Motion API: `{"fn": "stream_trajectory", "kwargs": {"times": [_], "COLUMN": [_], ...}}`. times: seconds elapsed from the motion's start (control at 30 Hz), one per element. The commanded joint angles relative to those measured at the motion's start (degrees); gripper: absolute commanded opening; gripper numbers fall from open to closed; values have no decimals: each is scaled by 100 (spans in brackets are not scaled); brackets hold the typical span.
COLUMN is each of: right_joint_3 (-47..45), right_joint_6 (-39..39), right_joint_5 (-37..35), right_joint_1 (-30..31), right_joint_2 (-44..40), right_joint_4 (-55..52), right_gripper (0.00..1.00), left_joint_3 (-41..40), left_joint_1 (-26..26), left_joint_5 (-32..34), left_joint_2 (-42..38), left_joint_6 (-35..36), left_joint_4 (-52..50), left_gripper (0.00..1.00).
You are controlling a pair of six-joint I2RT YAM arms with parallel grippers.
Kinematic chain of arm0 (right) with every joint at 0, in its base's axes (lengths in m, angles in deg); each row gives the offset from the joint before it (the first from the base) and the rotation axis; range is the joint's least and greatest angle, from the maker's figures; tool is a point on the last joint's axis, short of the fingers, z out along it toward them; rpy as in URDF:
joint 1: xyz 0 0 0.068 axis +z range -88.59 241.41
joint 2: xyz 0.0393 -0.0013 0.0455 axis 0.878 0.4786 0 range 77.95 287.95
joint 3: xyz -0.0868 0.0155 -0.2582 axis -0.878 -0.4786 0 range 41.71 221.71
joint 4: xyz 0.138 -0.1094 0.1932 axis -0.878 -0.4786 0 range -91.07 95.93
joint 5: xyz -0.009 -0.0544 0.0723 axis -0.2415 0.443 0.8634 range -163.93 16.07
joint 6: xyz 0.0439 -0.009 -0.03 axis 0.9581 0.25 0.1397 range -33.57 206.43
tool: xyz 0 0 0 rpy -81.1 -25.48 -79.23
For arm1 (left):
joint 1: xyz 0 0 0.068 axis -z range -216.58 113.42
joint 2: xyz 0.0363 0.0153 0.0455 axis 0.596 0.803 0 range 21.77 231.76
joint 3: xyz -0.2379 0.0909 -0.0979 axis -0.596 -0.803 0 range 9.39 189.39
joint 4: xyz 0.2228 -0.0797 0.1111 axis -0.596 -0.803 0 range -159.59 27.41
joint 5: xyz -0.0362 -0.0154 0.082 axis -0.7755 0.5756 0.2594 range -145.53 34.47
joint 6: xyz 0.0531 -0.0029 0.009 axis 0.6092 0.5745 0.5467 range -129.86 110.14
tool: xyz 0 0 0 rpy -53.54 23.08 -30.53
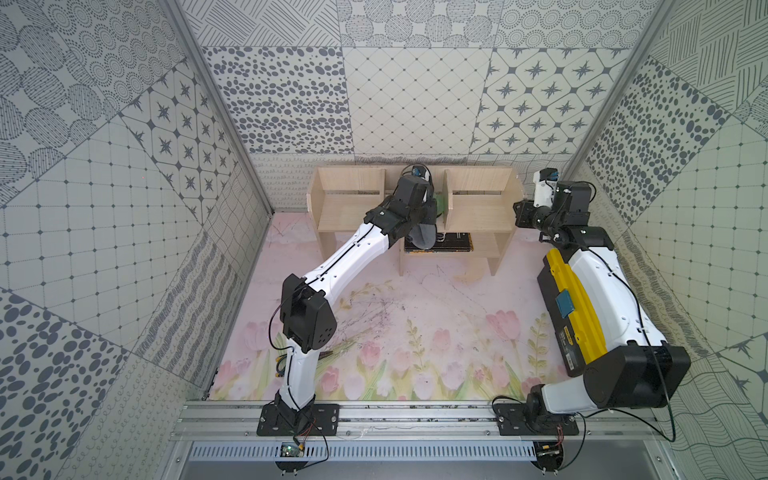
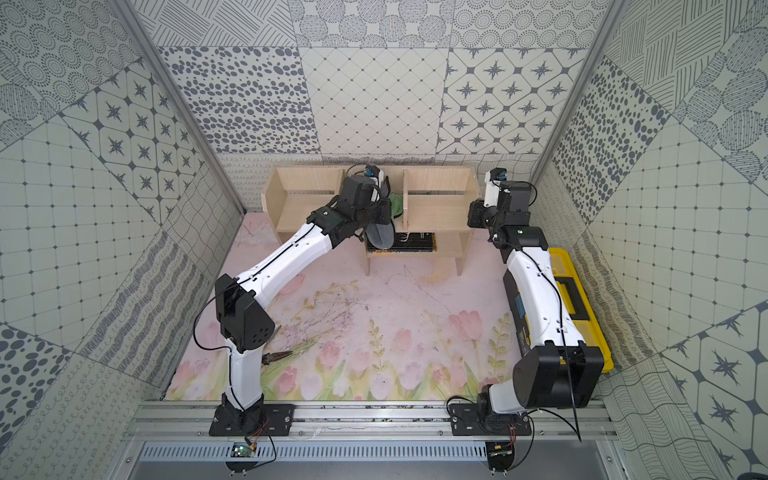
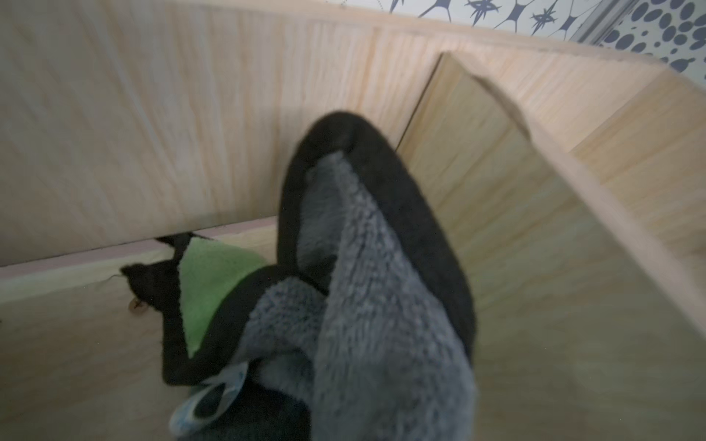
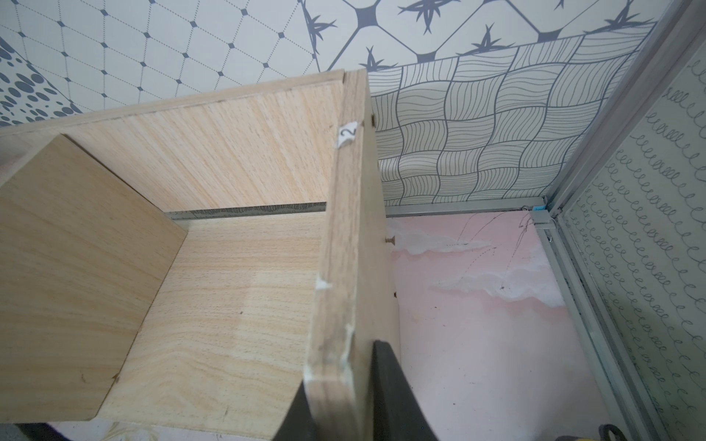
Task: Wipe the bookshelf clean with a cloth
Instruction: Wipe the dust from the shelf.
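Pale-wood bookshelf stands at the back of the floral pink table, its rear panel against the patterned wall; seen in both top views. The left arm reaches into the middle compartment of the top tier, between the two upright dividers. The left end effector is pressed together on the cloth; its fingers are buried under the fabric in the left wrist view. There the cloth is bunched, grey face outward with dark edging, a green fold lying on the tier floor near the back panel and a small tag showing at the bunch. In both top views a grey flap hangs over the front edge of the top tier, down towards a dark flat object on the lower shelf. The right end effector pinches the bookshelf's right side panel, one black finger on the outer face and the other on the inner. A small sticker marked 2 sits near the panel's rear corner. A yellow-and-black toolbox lies under the right arm, well apart from the cloth.
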Motion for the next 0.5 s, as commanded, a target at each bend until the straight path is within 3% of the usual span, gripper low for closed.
{"fn": "stream_trajectory", "kwargs": {"times": [0.0,0.17,0.27,0.33,0.47], "right_joint_3": [-95,-77,-65,-76,-116], "right_joint_6": [668,652,648,646,629], "right_joint_5": [1414,1410,1432,1424,1442], "right_joint_1": [209,208,208,208,208], "right_joint_2": [-60,-30,-41,-28,-46], "right_joint_4": [-253,-255,-255,-255,-255], "right_gripper": [0,0,0,0,0], "left_joint_3": [-990,-999,-715,-446,147], "left_joint_1": [-3,-36,-67,-89,-81], "left_joint_5": [1117,1822,1901,1643,200], "left_joint_2": [-788,-990,-857,-732,-439], "left_joint_6": [-200,280,400,388,278], "left_joint_4": [297,279,281,372,804], "left_gripper": [0,0,0,0,0]}}
